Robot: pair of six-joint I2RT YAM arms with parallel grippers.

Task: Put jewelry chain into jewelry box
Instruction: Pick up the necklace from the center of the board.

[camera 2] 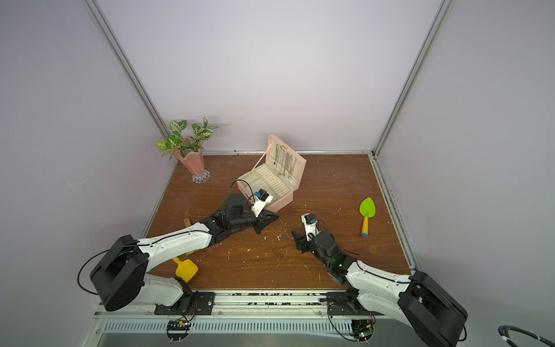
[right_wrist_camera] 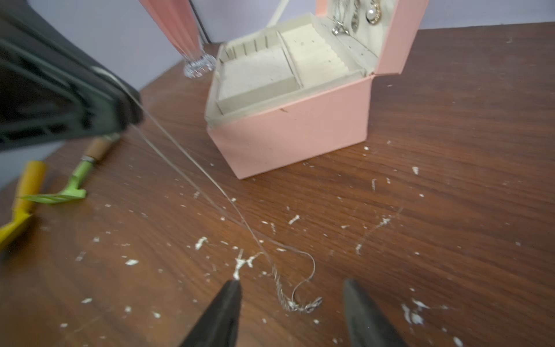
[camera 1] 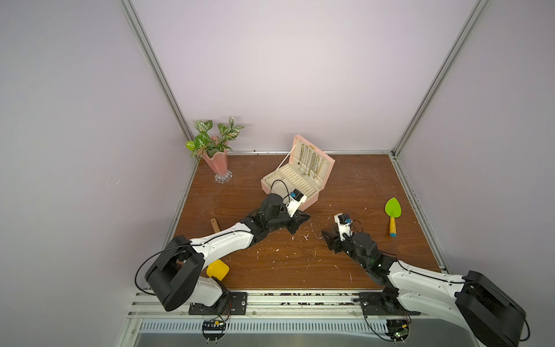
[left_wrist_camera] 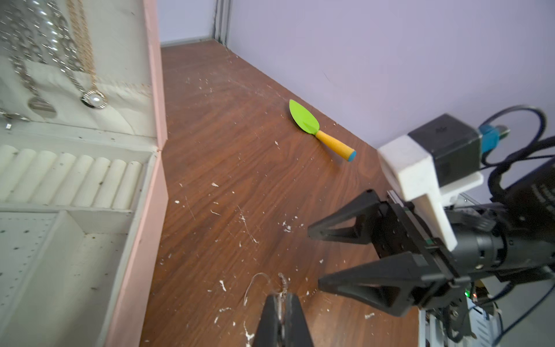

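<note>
**Chain** (right_wrist_camera: pixel 300 308): thread-thin and silvery. One end was pinched between the closed jaws of the left gripper (left_wrist_camera: pixel 280 302). A doubled strand slanted down to the tabletop (right_wrist_camera: pixel 420 210), where the free end lay curled.

**Box** (right_wrist_camera: pixel 300 132): pink, with cream-lined compartments. It stood on the tabletop near the chain but apart from it, with its lid raised.
</note>
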